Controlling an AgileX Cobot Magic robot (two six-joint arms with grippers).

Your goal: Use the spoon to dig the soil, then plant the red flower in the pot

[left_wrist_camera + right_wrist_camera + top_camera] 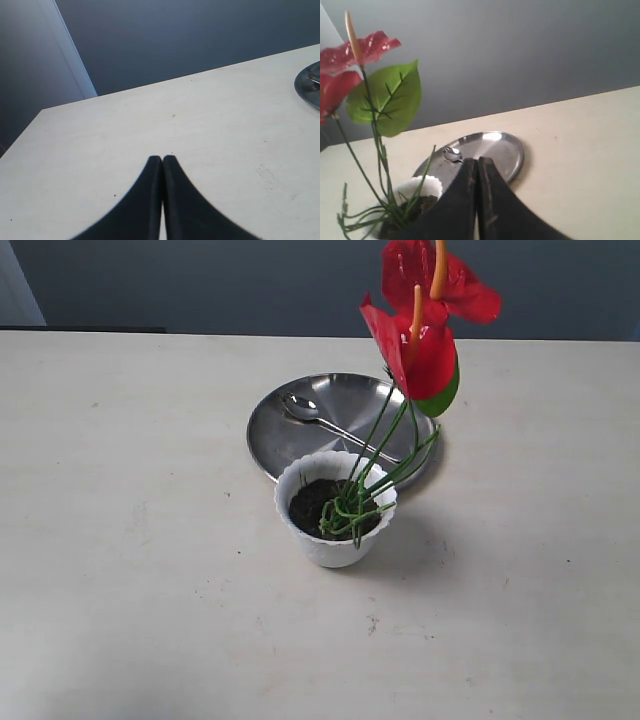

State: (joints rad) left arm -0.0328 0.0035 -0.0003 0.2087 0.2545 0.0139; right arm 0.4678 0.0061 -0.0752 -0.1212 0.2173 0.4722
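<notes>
The pot [336, 510] stands on the table [130, 540], nearest to the exterior camera, and I take it as the landmark. Inside it lies the soil [308, 505], dark and crumbly, below the scalloped rim. The flower [420, 335] stands in this soil; its green stems lean away from the pot to the right, and the two red blooms with one green leaf hang high above the plate [340, 420]. The plate is just behind the pot, and the pot's far rim overlaps its near edge in the picture. The spoon [325, 420] lies on the plate, bowl to the left.

The left gripper [162, 159] is over bare table, far to the left of the pot; its jaws are pressed together and hold nothing. The right gripper [478, 161] is near the pot, jaws also pressed together, empty.
</notes>
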